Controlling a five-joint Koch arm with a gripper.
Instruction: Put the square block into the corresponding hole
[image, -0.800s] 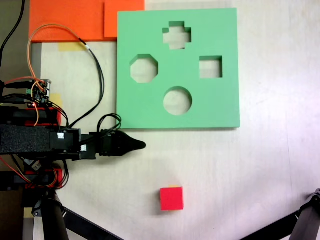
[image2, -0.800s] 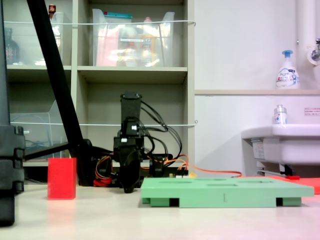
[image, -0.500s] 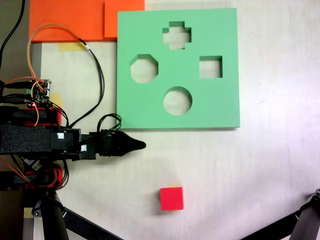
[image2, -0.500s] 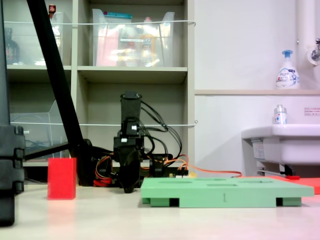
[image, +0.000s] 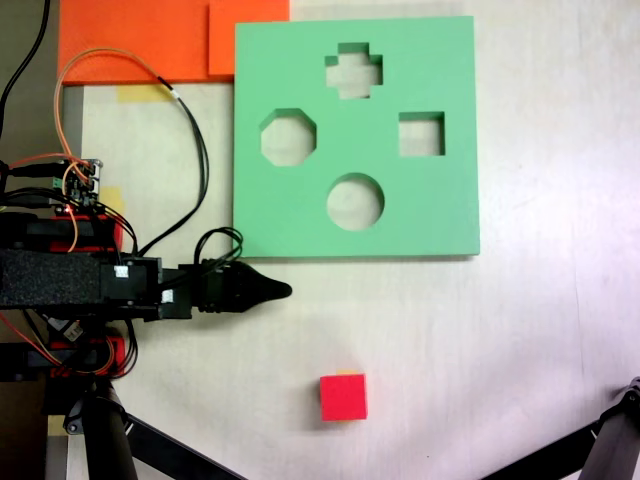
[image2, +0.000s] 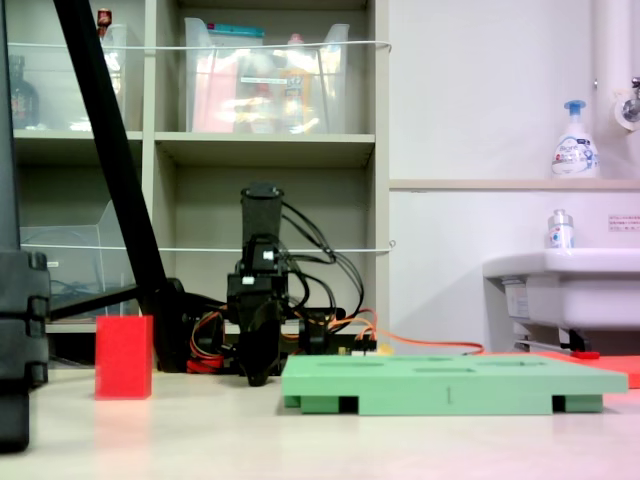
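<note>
Red cube (image: 343, 397) sits alone on the desk (image: 530, 330), near the bottom of the first exterior view, well apart from the green board (image: 440, 210) & below it. In the second exterior view the cube (image2: 124, 357) stands upright at left, nothing touching it.

Board lies flat on the desk w/ four cutouts: cross at top, octagon at left, round one lower centre, square hole (image: 421, 134) at right in the first exterior view. All four look empty. In the second exterior view the board (image2: 450, 383) is a low slab at right of the arm.

Claw (image: 278, 291) is clenched to a point, holding nothing; it points toward the first exterior view's right, just below the board's lower-left corner, up & left of the cube. In the second exterior view the claw (image2: 257, 376) hangs tip-down close to the desk, between cube & board.

Orange sheets (image: 140, 40) lie at the first exterior view's top left, against the board's edge.
</note>
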